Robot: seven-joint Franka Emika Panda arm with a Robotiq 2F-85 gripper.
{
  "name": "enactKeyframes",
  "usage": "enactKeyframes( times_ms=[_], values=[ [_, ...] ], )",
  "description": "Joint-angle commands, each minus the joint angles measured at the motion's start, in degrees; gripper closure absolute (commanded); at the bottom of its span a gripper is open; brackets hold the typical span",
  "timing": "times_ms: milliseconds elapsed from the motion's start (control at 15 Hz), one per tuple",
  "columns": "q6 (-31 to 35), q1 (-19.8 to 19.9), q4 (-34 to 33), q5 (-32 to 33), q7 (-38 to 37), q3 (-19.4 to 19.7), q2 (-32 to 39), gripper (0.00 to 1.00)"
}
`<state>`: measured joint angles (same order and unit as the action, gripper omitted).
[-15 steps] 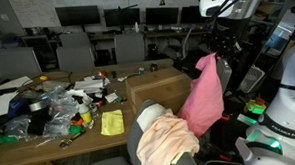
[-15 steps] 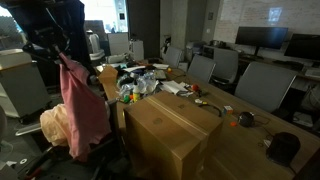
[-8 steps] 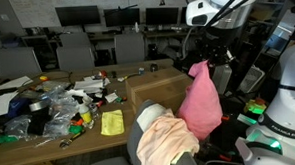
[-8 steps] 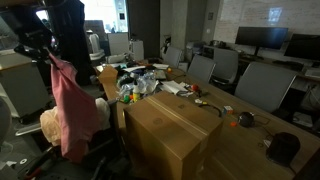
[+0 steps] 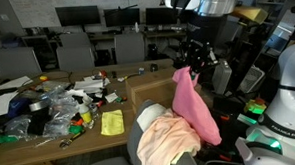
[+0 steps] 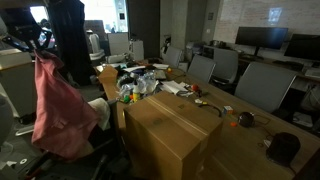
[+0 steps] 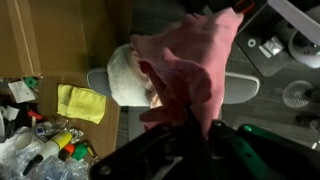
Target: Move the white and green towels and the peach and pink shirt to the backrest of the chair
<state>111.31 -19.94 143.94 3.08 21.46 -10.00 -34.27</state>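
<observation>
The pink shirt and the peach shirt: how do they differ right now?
The pink shirt is bright pink; the peach shirt is pale orange. The pink shirt hangs in the air from the shut claw; the peach shirt lies heaped lower down, untouched. Both are soft, crumpled cloth.

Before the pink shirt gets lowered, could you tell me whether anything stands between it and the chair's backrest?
Nothing visible does. The pink shirt hangs from the shut pincer next to the backrest, which carries the peach shirt; the cardboard box stands aside.
</observation>
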Motion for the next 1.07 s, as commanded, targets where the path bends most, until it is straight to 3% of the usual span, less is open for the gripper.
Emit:
enactKeyframes(
  times_ms=[0, 267, 600, 1000],
  values=[
    [4.4, -0.4, -2.1, -5.4, -3.8, 0.8, 2.3, 0.99],
    [9.7, 0.6, -1.1, -6.5, -7.5, -0.4, 4.6, 0.99],
    [15.7, 3.0, 0.3, -2.7, -13.0, -2.8, 12.6, 0.99],
    [17.8, 4.6, -1.1, 2.8, -21.6, -5.6, 24.0, 0.99]
  ],
)
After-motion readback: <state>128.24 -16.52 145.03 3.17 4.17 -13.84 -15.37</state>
